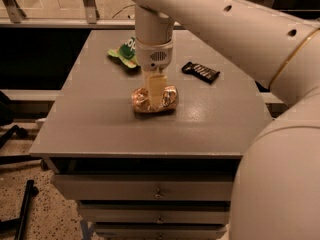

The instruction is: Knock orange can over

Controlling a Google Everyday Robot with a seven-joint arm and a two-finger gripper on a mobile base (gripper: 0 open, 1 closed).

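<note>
One gripper (156, 102) down on the sideways orange can (139, 99), apparently touching.

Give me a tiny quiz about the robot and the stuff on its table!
1. True or false: the orange can stands upright on the table.
2. The gripper is: A) down at the can, B) at the table's front edge, C) out past the table's side.
3. Which two other things lie on the table?
Key: 1 false, it lies on its side; 2 A; 3 green snack bag and black candy bar wrapper.
</note>
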